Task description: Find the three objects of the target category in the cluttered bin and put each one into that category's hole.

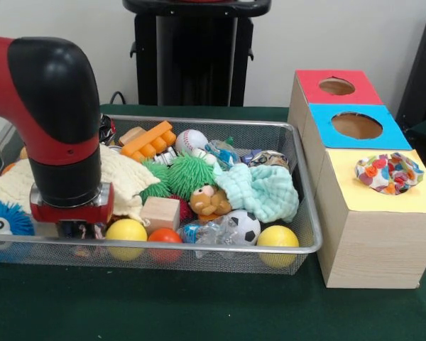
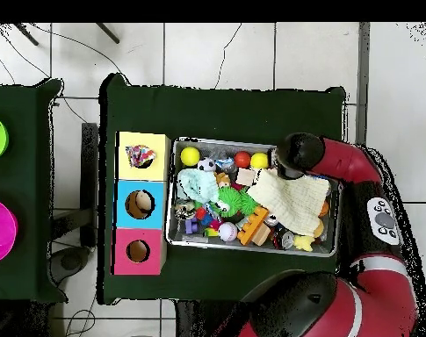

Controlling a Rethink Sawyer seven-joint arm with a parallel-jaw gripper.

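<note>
The arm (image 1: 53, 106) stands over the left end of the wire basket (image 1: 309, 238) in the front view, its wrist low above the toys. The gripper (image 1: 77, 229) sits down among the clutter at the near rim, beside a yellow ball (image 1: 126, 231); whether its fingers are spread or closed cannot be told, as they are hidden by the wrist and the rim.

One floral cloth (image 1: 389, 172) lies on the yellow top of the wooden box (image 1: 375, 241), bunched over the hole so the hole itself is covered. The overhead view confirms it: the floral cloth (image 2: 140, 156) rests on the yellow square, while the blue and red tops show open holes.

Inside the basket: a pale-yellow cloth (image 1: 124, 177) spread just beside the wrist, a mint-green cloth (image 1: 263, 190) toward the right, a green spiky ball (image 1: 188, 174), an orange block (image 1: 149, 140), a baseball (image 1: 191, 141), a soccer ball (image 1: 245, 226), a wooden cube (image 1: 160, 213), an orange ball (image 1: 165, 236) and a second yellow ball (image 1: 277, 236). Another floral cloth can be made out in the basket.
</note>
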